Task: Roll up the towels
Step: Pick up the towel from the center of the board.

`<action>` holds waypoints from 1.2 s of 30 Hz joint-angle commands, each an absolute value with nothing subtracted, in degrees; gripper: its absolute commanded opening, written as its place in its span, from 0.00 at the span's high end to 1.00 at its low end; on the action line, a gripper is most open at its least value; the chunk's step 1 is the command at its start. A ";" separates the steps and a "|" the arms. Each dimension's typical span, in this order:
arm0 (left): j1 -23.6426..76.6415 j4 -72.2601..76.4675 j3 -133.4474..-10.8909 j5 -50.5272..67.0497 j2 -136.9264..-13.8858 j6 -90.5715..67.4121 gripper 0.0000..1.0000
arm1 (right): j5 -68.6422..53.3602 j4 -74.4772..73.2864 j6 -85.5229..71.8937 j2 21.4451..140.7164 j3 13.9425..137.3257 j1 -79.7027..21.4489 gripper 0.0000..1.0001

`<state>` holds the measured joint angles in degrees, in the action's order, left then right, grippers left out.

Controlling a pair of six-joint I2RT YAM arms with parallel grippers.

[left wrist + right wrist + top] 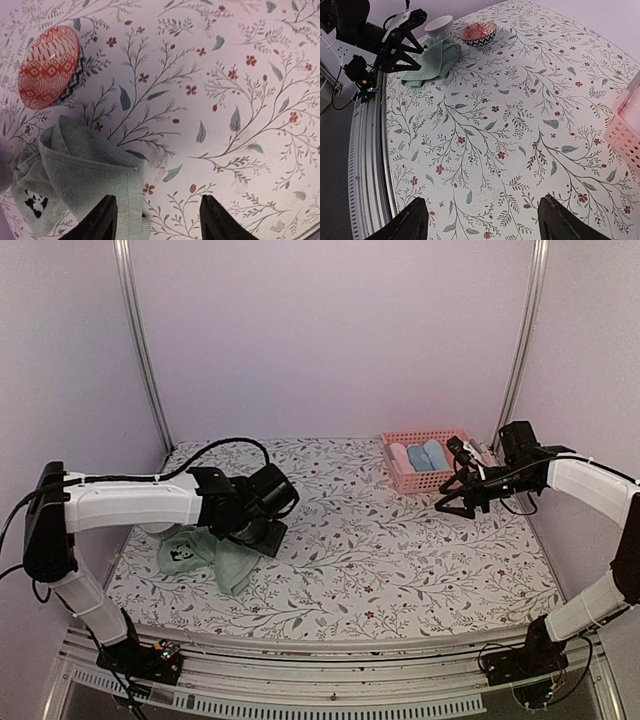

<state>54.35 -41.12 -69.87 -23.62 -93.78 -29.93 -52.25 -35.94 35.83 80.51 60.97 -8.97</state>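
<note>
A crumpled pale green towel (208,555) lies on the floral tablecloth at the left; it also shows in the left wrist view (75,175) and the right wrist view (432,61). My left gripper (268,538) is open and empty, low over the towel's right edge; its left fingertip (102,220) is over the hem. My right gripper (455,502) is open and empty, held above the table beside a pink basket (412,481) that holds rolled pink and blue towels (420,456).
A red patterned bowl (47,67) sits on the cloth beyond the towel, also in the right wrist view (479,33), with a white cup (439,24) beside it. The basket's corner (627,127) shows at right.
</note>
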 commanded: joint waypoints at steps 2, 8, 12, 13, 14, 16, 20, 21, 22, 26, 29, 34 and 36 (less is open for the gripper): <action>54.84 -47.02 -69.89 -29.58 -97.80 -32.52 0.43 | -53.59 -32.88 35.62 84.06 58.87 -9.30 0.25; 54.71 -44.01 -69.71 -28.83 -103.22 -29.95 0.47 | -54.56 -32.83 36.33 84.72 57.32 -9.27 0.26; 54.24 -44.89 -71.79 -29.25 -107.20 -29.69 0.55 | -54.24 -32.67 36.51 84.20 56.70 -9.32 0.26; 54.27 -45.62 -72.57 -29.80 -108.44 -29.87 0.56 | -54.26 -32.62 36.56 84.01 56.57 -9.31 0.26; 54.26 -46.31 -72.96 -30.24 -109.21 -30.07 0.57 | -54.27 -32.66 36.56 83.91 56.40 -9.32 0.26; 54.24 -47.39 -73.37 -30.93 -110.28 -30.43 0.58 | -54.00 -32.71 36.80 83.88 56.33 -9.31 0.26; 54.28 -50.02 -73.28 -33.63 -111.64 -31.90 0.58 | -53.91 -32.70 37.00 84.23 56.55 -9.32 0.26; 54.31 -50.42 -73.03 -34.13 -111.81 -32.05 0.59 | -53.96 -32.80 37.07 84.33 56.66 -9.31 0.26; 54.28 -50.59 -72.77 -34.31 -111.91 -32.22 0.59 | -54.05 -32.91 37.13 84.50 56.78 -9.39 0.26; 54.54 -51.02 -72.08 -35.90 -112.15 -32.62 0.63 | -54.14 -33.18 37.34 84.95 57.04 -9.49 0.27; 54.75 -52.01 -71.80 -37.52 -114.09 -33.40 0.71 | -54.09 -33.48 37.48 84.92 57.04 -9.53 0.27; 54.73 -52.12 -71.39 -38.34 -113.59 -33.22 0.80 | -53.97 -33.56 37.53 84.75 57.04 -9.65 0.27; 54.71 -51.81 -71.53 -37.68 -113.70 -32.74 0.73 | -54.01 -33.59 37.54 84.80 57.03 -9.61 0.27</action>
